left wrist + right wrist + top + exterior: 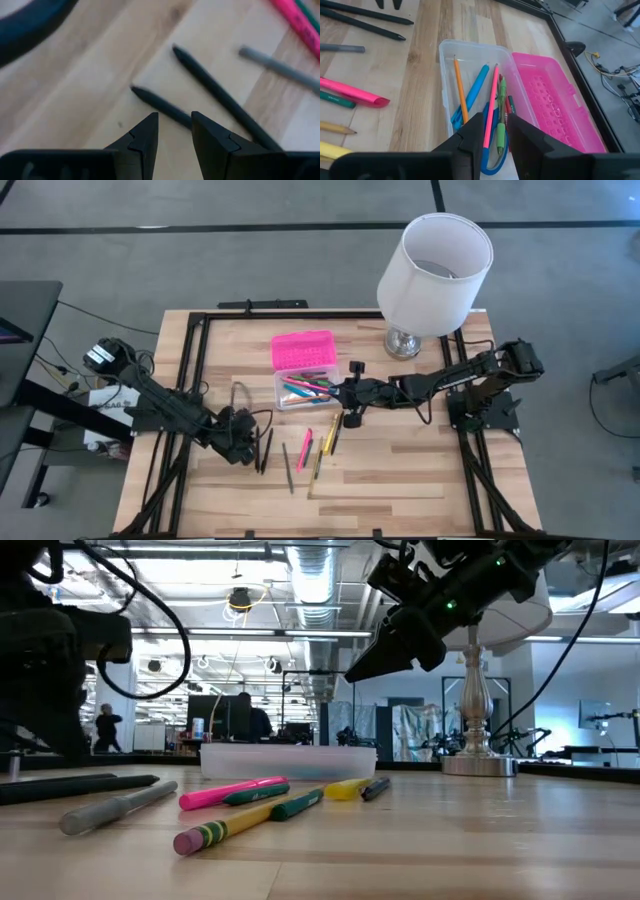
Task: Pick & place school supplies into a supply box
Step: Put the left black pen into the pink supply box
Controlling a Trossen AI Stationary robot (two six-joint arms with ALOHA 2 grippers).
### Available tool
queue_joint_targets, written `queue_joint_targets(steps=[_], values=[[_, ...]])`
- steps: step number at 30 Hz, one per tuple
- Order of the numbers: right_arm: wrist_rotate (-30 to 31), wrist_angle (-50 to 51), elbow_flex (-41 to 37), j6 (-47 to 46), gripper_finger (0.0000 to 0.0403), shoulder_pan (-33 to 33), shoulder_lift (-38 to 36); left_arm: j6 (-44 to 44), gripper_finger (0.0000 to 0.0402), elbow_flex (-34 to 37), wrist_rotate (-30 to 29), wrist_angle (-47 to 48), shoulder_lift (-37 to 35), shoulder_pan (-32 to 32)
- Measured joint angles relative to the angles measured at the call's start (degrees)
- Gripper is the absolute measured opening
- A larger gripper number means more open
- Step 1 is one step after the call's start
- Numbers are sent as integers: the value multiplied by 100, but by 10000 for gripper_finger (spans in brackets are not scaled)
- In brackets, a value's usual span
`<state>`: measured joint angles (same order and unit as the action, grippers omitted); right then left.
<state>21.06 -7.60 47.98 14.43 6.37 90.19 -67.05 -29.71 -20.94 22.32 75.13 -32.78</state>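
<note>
a: live over the pale wooden table, and the small clear plastic supply box sits just past centre, its bright pink lid lying open at twelve o'clock of the base. it's part filled already: an orange pencil, a light blue pen, a pink pen, something green alongside.

b: so what's left out?

a: plenty. at about six o'clock of the box there's a pink marker, a yellow highlighter, a yellow pencil and a grey pen. further round at eight o'clock, two black pens. roughly half to go, i'd say.

b: and the arms?

a: right gripper hangs directly above the box, fingers a narrow gap apart, and i see nothing between them; looks like it's free for the next pick. left gripper is low over the two black pens, fingers slightly parted, one pen's end running in under the gap. whether it's pinched or just lying beneath, i can't tell.
</note>
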Motion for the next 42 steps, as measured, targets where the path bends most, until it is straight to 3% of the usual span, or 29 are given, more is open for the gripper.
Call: queue_joint_targets(steps=[4,19,24,32,42], values=[[0,0,0,0,82,0,0,46,109,0,357,1,0,112],[-2,122,-2,-92,82,0,0,229,109,0,258,-31,8,377],[-2,140,-2,-94,82,0,2,256,109,-19,331,-313,447,411],[-2,177,-2,-95,82,0,2,864,109,-75,580,-823,943,642],[-6,258,-2,-100,82,0,4,2302,109,-407,1091,100,872,648]])
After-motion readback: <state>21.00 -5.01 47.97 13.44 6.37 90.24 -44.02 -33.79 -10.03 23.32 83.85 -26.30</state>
